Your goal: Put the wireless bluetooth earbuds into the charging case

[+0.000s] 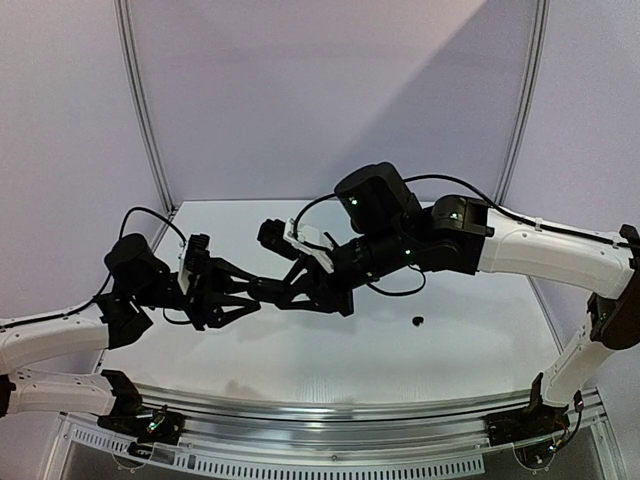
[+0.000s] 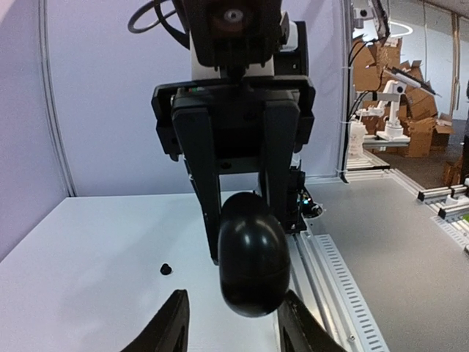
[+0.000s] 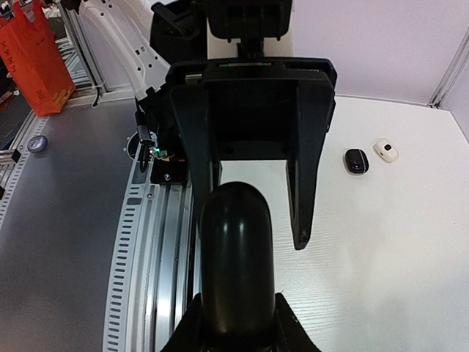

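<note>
Left arm (image 1: pixel 60 345) reaches in from left, right arm (image 1: pixel 550 250) from right. Both stretched out toward middle, grippers face each other, tip to tip. Left gripper (image 2: pixel 233 308): fingers (image 2: pixel 170 326) part open. Right gripper (image 3: pixel 236 312): fingers (image 3: pixel 187 334) pinch black case (image 3: pixel 236 249).

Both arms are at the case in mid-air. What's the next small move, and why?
Probably close the left gripper gently on the charging case. The right gripper is shut on one end, and the left fingers stand open either side of the free end, not touching. The case looks closed, so a second grip seems needed to open it.
</note>
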`<move>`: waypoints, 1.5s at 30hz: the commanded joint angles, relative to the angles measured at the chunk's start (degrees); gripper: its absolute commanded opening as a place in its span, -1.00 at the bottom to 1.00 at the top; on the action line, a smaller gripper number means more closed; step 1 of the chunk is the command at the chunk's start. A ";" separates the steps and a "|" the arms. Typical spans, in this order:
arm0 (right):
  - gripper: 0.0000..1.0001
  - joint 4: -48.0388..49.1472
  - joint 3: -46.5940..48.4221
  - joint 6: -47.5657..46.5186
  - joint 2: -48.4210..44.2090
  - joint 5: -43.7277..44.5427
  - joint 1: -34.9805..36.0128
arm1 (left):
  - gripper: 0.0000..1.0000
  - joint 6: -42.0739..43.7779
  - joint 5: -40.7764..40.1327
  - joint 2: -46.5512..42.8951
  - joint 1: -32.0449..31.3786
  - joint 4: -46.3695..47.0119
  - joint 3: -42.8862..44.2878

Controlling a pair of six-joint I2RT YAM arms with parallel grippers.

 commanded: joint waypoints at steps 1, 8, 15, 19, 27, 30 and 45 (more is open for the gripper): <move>-1.00 -0.54 1.38 -0.44 0.75 1.01 -0.01 | -0.15 -3.55 3.04 -0.23 0.59 -0.41 1.42; -1.00 -0.75 1.82 -0.55 1.07 1.82 0.02 | -0.28 -7.33 3.77 0.04 0.56 -0.08 1.95; -1.00 -0.73 2.04 -0.55 1.50 1.92 -0.04 | -0.35 -7.85 3.64 0.15 0.51 -0.13 2.21; -1.00 -0.58 2.26 -0.38 1.68 1.76 -0.04 | -0.32 -8.51 3.47 0.56 0.13 0.15 2.32; -1.00 -0.42 3.01 -0.58 2.12 1.96 -0.04 | -0.34 -7.80 3.56 0.93 -0.37 -0.71 2.17; -1.00 -0.30 3.28 -0.94 2.20 1.95 0.01 | -0.29 -7.55 3.39 0.94 -0.43 -0.97 1.98; -1.00 -0.59 3.97 -1.01 2.55 1.92 0.02 | -0.66 -6.26 3.11 1.12 -0.54 -1.15 1.60</move>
